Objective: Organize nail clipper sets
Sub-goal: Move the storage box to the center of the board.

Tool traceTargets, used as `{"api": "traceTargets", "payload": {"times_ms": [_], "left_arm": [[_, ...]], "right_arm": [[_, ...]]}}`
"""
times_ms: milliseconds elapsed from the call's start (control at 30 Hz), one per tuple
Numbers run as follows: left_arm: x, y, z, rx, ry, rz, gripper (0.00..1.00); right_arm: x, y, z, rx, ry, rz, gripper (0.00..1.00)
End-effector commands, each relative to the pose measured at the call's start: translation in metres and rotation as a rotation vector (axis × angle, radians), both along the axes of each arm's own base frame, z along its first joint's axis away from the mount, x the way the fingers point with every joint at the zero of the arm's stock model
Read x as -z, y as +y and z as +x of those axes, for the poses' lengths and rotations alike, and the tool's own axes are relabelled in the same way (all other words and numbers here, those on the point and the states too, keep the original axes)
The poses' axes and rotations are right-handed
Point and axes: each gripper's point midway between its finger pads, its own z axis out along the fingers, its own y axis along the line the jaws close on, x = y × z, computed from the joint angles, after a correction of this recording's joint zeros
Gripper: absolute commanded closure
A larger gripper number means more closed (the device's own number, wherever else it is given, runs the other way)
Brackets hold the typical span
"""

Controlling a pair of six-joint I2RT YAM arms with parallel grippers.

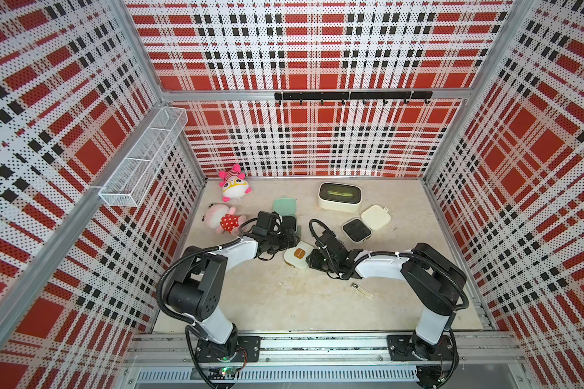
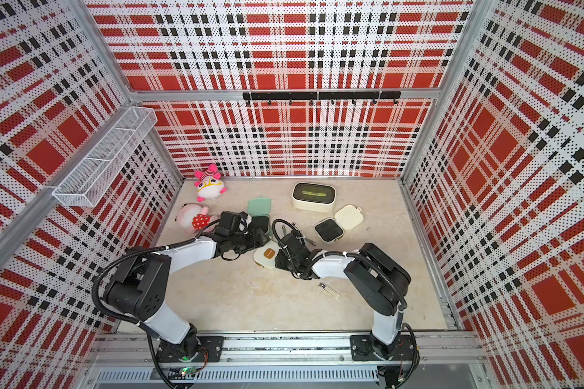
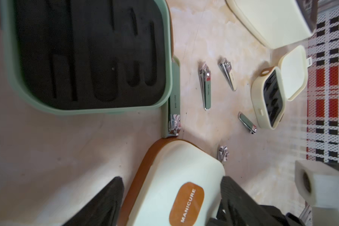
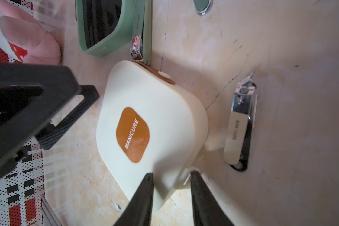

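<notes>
A closed cream case (image 1: 297, 257) (image 4: 155, 117) with a brown MANICURE label lies mid-table. My left gripper (image 3: 171, 178) is open by its back left side. My right gripper (image 4: 171, 173) is part open at the case's near corner. Behind it an open mint green case (image 3: 86, 111) (image 1: 284, 206) shows an empty black insert, with a green clipper (image 3: 174, 101) along its side. An open cream case (image 1: 356, 230) (image 3: 270, 97) sits to the right. Several silver clippers (image 3: 205, 86) lie between the cases. One clipper (image 1: 362, 290) lies front right.
A larger cream box (image 1: 339, 197) with a dark window stands at the back. Two pink plush toys (image 1: 233, 185) (image 1: 223, 220) lie back left. A wire basket (image 1: 142, 158) hangs on the left wall and a black hook rail (image 1: 353, 96) on the back wall.
</notes>
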Motion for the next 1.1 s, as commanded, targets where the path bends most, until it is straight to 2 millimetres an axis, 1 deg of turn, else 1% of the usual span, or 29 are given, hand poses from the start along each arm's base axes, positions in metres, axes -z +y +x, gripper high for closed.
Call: {"api": "traceTargets", "payload": {"times_ms": [0, 133, 267, 400, 533, 667, 800, 900, 1000, 1067], "left_arm": [[0.008, -0.006, 0.003, 0.059, -0.004, 0.051, 0.21], [0.018, -0.011, -0.004, 0.079, 0.029, 0.061, 0.28], [0.026, -0.016, -0.023, 0.098, 0.065, 0.082, 0.32], [0.034, -0.017, -0.045, 0.09, 0.108, 0.081, 0.33], [0.036, -0.02, -0.061, 0.072, 0.128, 0.059, 0.33], [0.032, -0.021, -0.068, 0.051, 0.127, 0.026, 0.34], [0.031, -0.017, -0.067, 0.036, 0.117, 0.031, 0.33], [0.027, -0.007, -0.059, -0.002, 0.106, 0.038, 0.3], [0.011, 0.011, -0.045, -0.07, 0.07, 0.04, 0.23], [-0.007, 0.027, -0.033, -0.12, 0.029, 0.044, 0.22]], "right_arm": [[0.005, 0.001, 0.004, 0.011, 0.007, -0.013, 0.64], [0.006, 0.0, 0.005, 0.014, 0.008, -0.014, 0.64], [0.006, -0.001, 0.005, 0.019, 0.009, 0.0, 0.64], [0.007, 0.0, 0.005, 0.022, 0.014, 0.047, 0.63], [0.005, 0.01, 0.004, 0.005, 0.02, 0.111, 0.63], [0.005, 0.016, 0.002, 0.0, 0.027, 0.167, 0.63], [0.005, 0.014, -0.001, -0.002, 0.022, 0.16, 0.63], [0.006, 0.006, -0.004, -0.002, 0.018, 0.111, 0.62], [0.005, -0.006, -0.007, 0.005, 0.003, 0.051, 0.58], [0.005, -0.013, -0.008, 0.001, -0.003, 0.013, 0.57]]}}
